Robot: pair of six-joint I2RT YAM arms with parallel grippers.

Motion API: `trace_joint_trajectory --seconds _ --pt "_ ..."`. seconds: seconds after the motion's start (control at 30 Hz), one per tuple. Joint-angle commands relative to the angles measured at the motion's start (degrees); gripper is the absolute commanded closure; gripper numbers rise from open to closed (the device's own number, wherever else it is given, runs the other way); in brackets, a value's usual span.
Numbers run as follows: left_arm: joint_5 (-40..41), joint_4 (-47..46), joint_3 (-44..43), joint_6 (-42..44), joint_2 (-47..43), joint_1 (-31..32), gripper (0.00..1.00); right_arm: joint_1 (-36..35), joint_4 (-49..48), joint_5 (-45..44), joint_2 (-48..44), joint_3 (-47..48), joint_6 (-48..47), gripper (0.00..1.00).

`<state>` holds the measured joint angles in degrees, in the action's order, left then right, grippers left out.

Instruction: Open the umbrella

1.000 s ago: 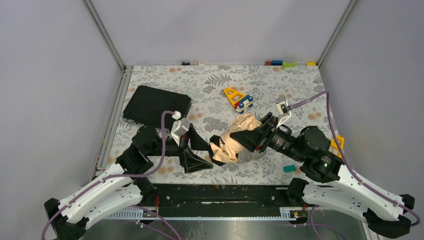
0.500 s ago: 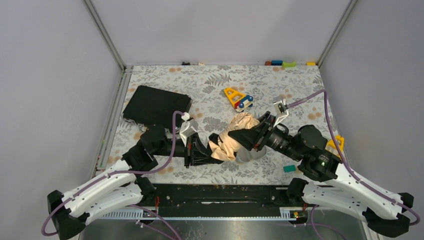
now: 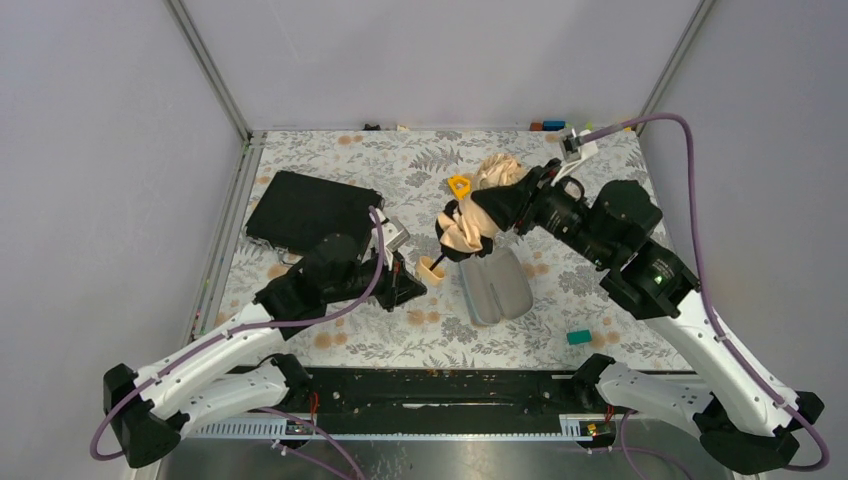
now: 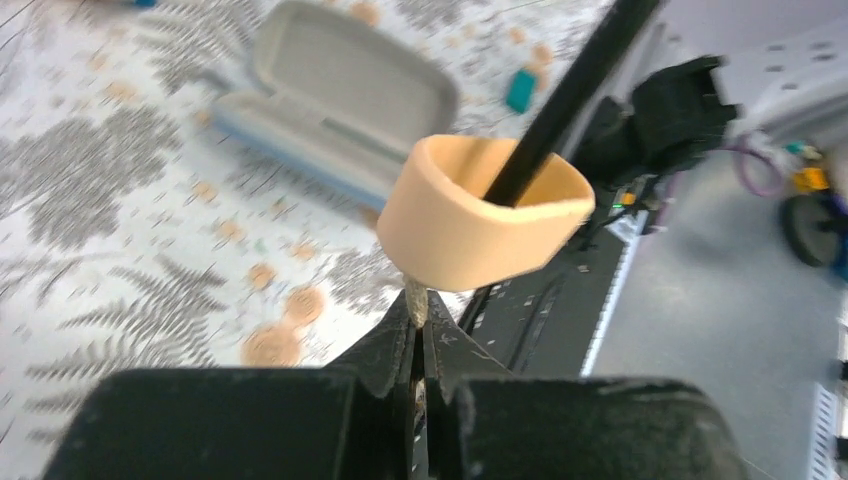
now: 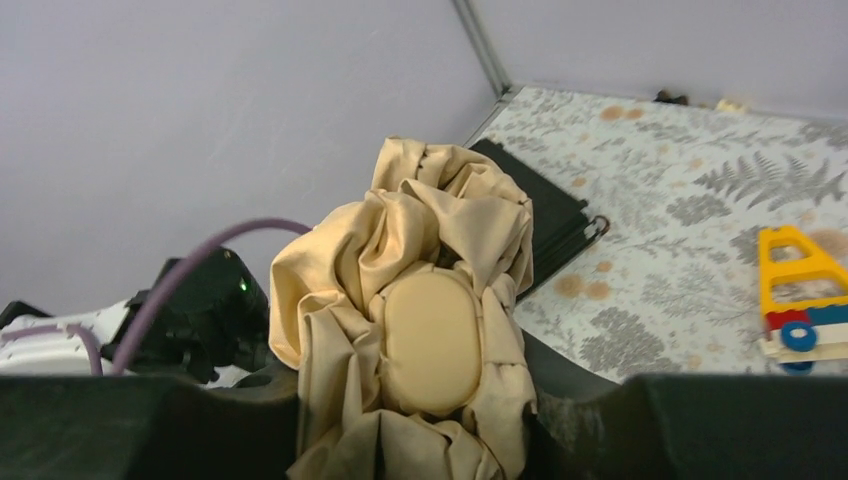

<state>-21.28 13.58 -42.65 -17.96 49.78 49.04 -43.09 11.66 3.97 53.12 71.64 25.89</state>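
Observation:
The umbrella's peach-tan canopy (image 3: 462,232) is a crumpled bundle held above the table, and my right gripper (image 3: 487,208) is shut on it. In the right wrist view the folds and an oval cap (image 5: 430,340) fill the space between the right gripper's (image 5: 420,405) fingers. A thin dark shaft (image 4: 570,90) runs down to the cream knob handle (image 4: 485,220). My left gripper (image 4: 420,305) is shut just below that handle (image 3: 430,268), well above the table, left gripper (image 3: 416,284) left of the canopy.
A grey sleeve (image 3: 495,285) lies on the floral table (image 3: 330,160) in front of the canopy. The flat black case (image 3: 312,210) sits at the left. A yellow toy (image 3: 459,186) lies behind the umbrella, a teal block (image 3: 578,337) at the front right, and small coloured blocks (image 3: 565,126) by the back wall.
My right arm has lifted the canopy up and toward the back. The left gripper has shut beside the handle, and the shaft now shows between handle and canopy. The grey sleeve is uncovered.

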Motion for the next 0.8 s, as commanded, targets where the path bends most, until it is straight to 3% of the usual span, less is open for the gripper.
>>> trace_joint_trajectory --seconds 0.0,0.07,0.1,0.17,0.2,0.33,0.53,0.77 --pt "10.7 14.2 -2.1 1.6 1.9 -0.7 1.00 3.2 -8.3 -3.6 -0.5 9.6 -2.7 1.00" --pt "13.6 14.8 -2.7 2.1 0.7 -0.7 1.00 3.2 -7.7 -5.0 -0.6 9.7 -3.1 1.00" --pt "13.6 14.8 -3.2 2.9 -0.2 -0.7 0.92 3.2 -7.7 -5.4 -0.7 9.1 -2.9 1.00" --pt "11.4 13.5 -4.3 5.9 -2.4 -0.6 0.46 3.2 -7.7 -5.3 -0.8 7.0 -2.1 1.00" --pt "10.5 12.9 -4.9 7.2 -3.5 -0.4 0.32 3.2 -7.8 -5.5 -0.6 6.0 -1.8 1.00" --pt "14.4 8.8 -6.8 7.9 -8.1 -0.2 0.03 3.2 -7.8 -5.9 0.3 2.8 -0.7 1.00" --pt "20.5 -0.2 -7.3 8.6 -11.1 0.0 0.01 3.2 -8.1 -4.5 1.5 0.1 1.3 1.00" --pt "10.5 -6.3 -8.1 13.1 -4.1 1.0 0.02 3.2 -9.5 -2.4 1.0 -2.5 3.1 1.00"
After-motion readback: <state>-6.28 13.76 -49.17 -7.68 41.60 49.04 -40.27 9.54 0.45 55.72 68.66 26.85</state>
